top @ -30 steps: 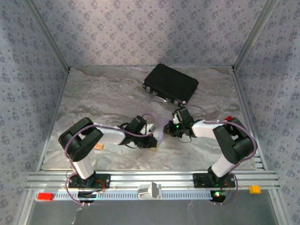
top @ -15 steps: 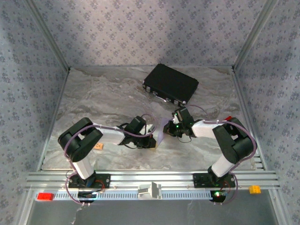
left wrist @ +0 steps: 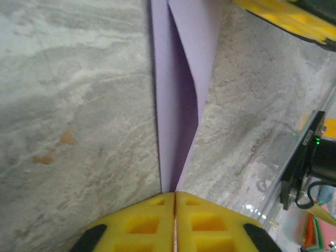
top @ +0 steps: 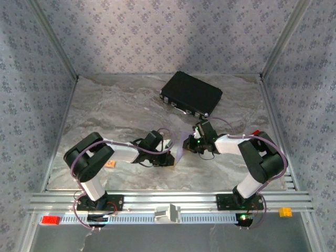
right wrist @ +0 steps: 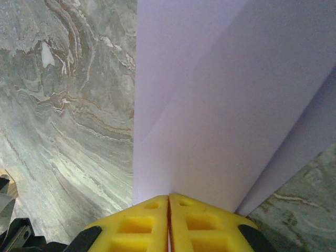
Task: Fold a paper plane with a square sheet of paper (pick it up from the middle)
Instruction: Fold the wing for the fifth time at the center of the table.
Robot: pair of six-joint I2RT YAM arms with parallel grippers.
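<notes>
Paper sheet (left wrist: 178, 94): partly folded lilac paper, held edge-up between the two arms over the middle of the counter (top: 121, 110), nearer than the black case (top: 191, 94).
Left gripper (left wrist: 175, 195): jaws pinched together on one end of the folded layers.
Right gripper (right wrist: 168, 198): jaws pinched together on the opposite end.
Handling: probably feather-light and limp, easily creased or torn; best taken at the folded edges, where the doubled layers stiffen it.
Wrist views: reveal the creases, one gaping flap and each pinch.
Top view: shows both arms meeting, with the paper only a pale sliver between them.
</notes>
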